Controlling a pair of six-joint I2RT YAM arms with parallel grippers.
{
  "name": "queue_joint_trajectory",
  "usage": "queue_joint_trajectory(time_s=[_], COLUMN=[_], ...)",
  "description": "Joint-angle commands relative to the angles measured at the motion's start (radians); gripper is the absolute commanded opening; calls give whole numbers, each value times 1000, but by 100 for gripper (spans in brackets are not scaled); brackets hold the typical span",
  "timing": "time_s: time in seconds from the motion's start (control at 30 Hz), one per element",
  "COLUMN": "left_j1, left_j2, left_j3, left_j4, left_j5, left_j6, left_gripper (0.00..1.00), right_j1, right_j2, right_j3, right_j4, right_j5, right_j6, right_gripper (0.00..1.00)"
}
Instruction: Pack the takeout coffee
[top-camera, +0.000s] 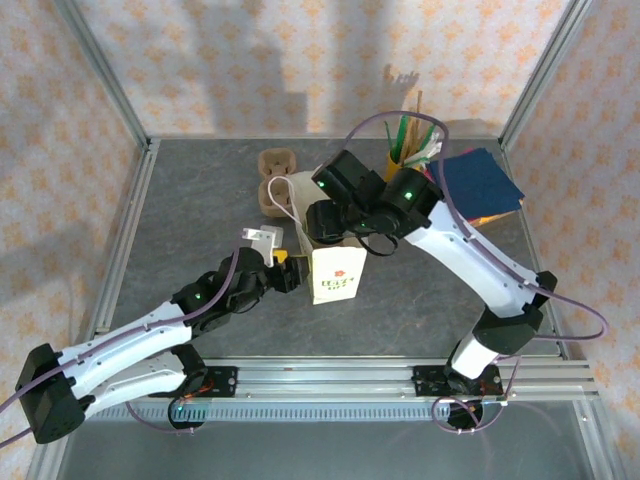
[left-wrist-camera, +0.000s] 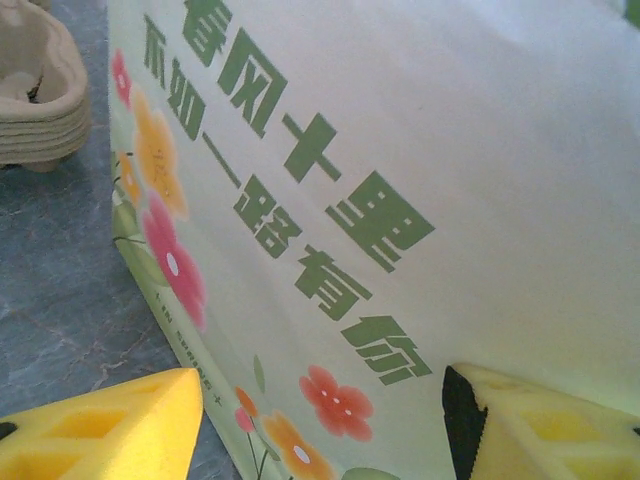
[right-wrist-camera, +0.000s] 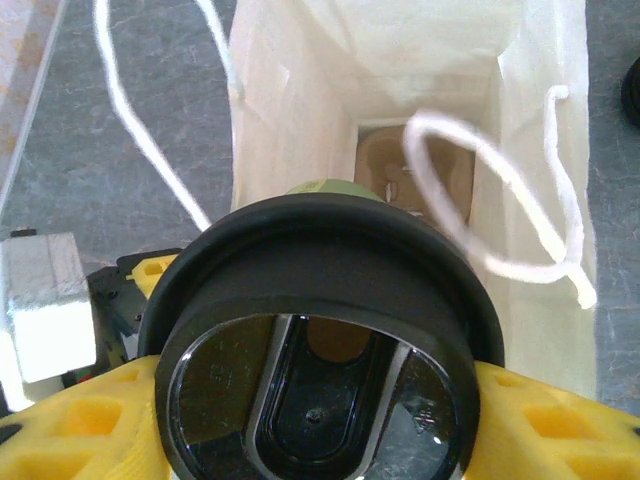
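Note:
The takeout coffee (right-wrist-camera: 320, 290), seen from above its black lid with a sliver of green below, sits between the yellow fingers (right-wrist-camera: 545, 425) of my right gripper (right-wrist-camera: 320, 420), which is shut on it. It hangs over the open mouth of a white paper bag (right-wrist-camera: 280, 100), and a cardboard cup carrier (right-wrist-camera: 385, 160) lies at the bag's bottom. From above, the right gripper (top-camera: 340, 222) is over the bag (top-camera: 337, 275). My left gripper (top-camera: 288, 268) is open against the bag's left side, its fingers (left-wrist-camera: 100, 430) spread across the printed face (left-wrist-camera: 400, 150).
A stack of cardboard carriers (top-camera: 275, 180) stands behind the bag on the left. Blue napkins (top-camera: 480, 180) and a holder of stirrers (top-camera: 410, 145) are at the back right. The bag's white cord handles (right-wrist-camera: 500, 200) loop across its opening.

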Motion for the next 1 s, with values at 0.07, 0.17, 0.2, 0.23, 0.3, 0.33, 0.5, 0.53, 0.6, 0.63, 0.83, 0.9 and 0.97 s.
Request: queue_joint_trajectory(time_s=[0.07, 0.17, 0.2, 0.23, 0.3, 0.33, 0.5, 0.53, 0.6, 0.63, 0.83, 0.9, 0.97], left_j1=[-9, -9, -11, -10, -10, -10, -9, -9, -6, -7, 52, 108, 214], left_j2=[-15, -23, -22, -20, -17, -15, -22, -33, -78, -110, -229, -250, -264], left_j3=[-24, -32, -33, -32, -32, -32, -27, -26, -13, -14, 66, 87, 90], left_j4=[73, 66, 62, 59, 57, 59, 44, 39, 12, 15, -63, -73, -59], left_j5=[4, -14, -18, -19, -20, -19, -8, -7, -18, -16, -3, -12, 10], left_j6=[42, 52, 58, 62, 73, 75, 96, 96, 110, 131, 183, 150, 107], left_gripper=[67, 67, 67, 67, 67, 67, 69, 70, 71, 71, 76, 76, 76], right_j1=[-16, -38, -45, -49, -54, -54, -73, -75, -77, -78, -81, -85, -87], right_j2=[60, 68, 71, 74, 86, 94, 122, 129, 144, 152, 184, 189, 192], right_j3=[4, -10, -17, -27, -35, -35, -30, -27, -22, -19, -14, -16, -17], right_j4=[-15, -14, -14, -15, -15, -15, -15, -15, -15, -15, -15, -15, -14], right_j5=[25, 30, 35, 41, 46, 50, 44, 41, 31, 24, 13, 9, 9], right_j6=[-29, -25, -25, -22, -22, -23, -39, -42, -50, -55, -79, -87, -90], right_gripper=[38, 36, 36, 36, 36, 36, 36, 36, 36, 36, 36, 36, 36])
